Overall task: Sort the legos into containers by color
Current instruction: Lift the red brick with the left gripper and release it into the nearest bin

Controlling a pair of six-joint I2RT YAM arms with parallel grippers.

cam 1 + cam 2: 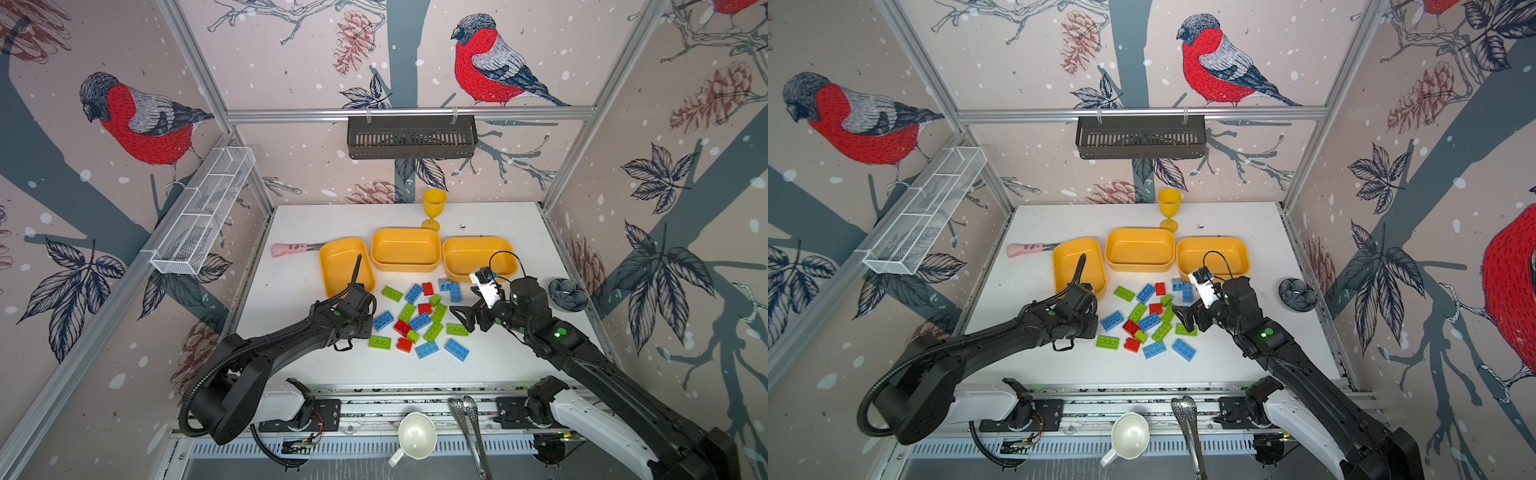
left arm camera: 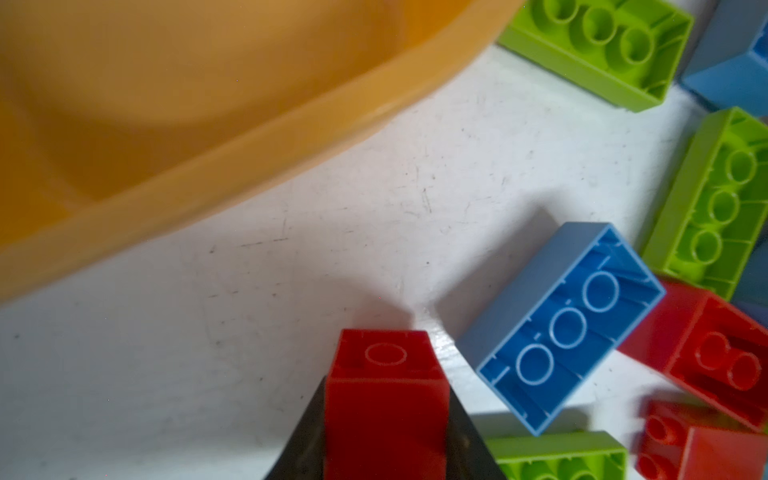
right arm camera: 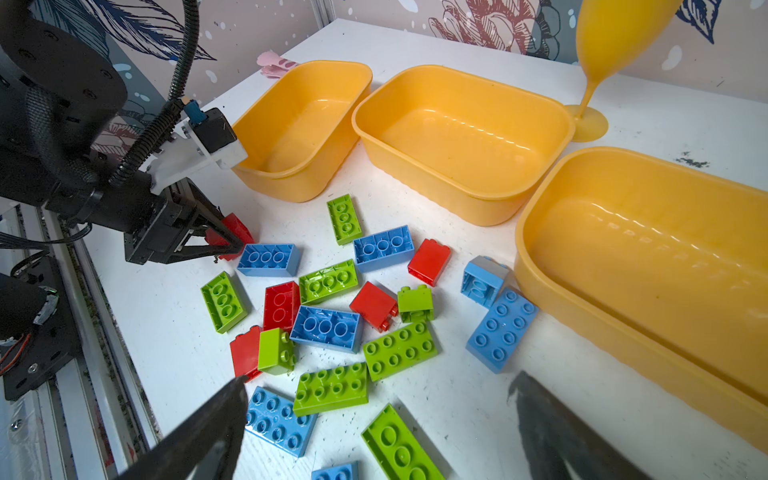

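Grip first: my left pincer (image 3: 237,244) is closed on a small red brick (image 2: 386,399), one finger on either side of it, at the left edge of the pile. Whether that brick rests on the desk (image 1: 299,365) or hangs just above it, I cannot tell. It sits near the front corner of the left tray (image 1: 338,262) and just beside a blue oblong brick (image 2: 569,328) lying studs down. My right pincer (image 1: 468,306) stands wide open with nothing between its fingers, over the right side of the pile. The other legos (image 1: 419,320), red, blue and lime green, lie scattered on the desk in front of the trays, some touching. The middle tray (image 1: 405,249) and right tray (image 1: 469,255) stand side by side behind them, and a yellow goblet (image 1: 434,208) stands upright just behind these two.
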